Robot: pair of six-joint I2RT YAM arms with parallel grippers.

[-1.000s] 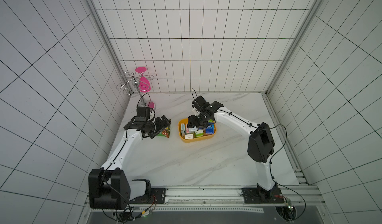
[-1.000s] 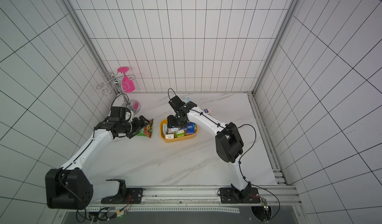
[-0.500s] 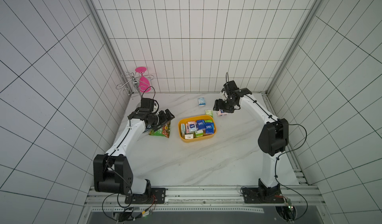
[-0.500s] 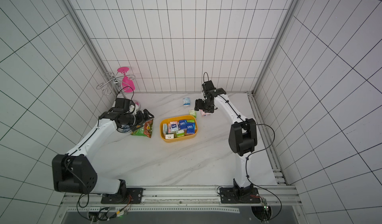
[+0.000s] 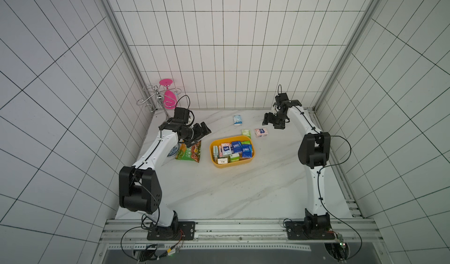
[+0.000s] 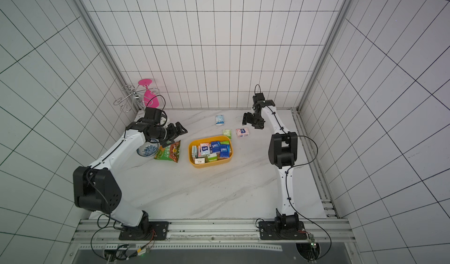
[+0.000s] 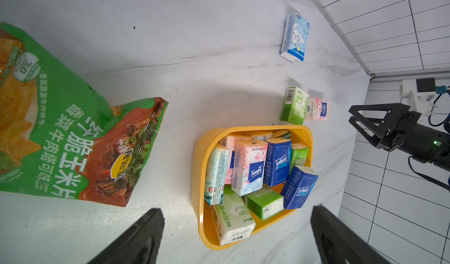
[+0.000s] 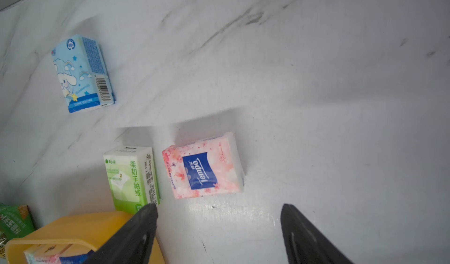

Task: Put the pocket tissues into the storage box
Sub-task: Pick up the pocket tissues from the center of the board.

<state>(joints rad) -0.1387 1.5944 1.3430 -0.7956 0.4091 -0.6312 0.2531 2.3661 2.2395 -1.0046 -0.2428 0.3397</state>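
Right wrist view: your pink Tempo packet [image 8: 203,166] lies flat on the marble table [image 8: 316,104], its long axis crosswise to the green packet [image 8: 132,177] just beside it, which points at the yellow storage box [image 8: 73,228]. The light-blue packet [image 8: 81,74] lies farther off. The other pocket tissues [image 7: 248,170] crowd the box. Your right gripper [image 8: 216,209] hovers spread and empty, as does the left gripper [image 7: 237,211], near the snack bag [image 7: 73,129].
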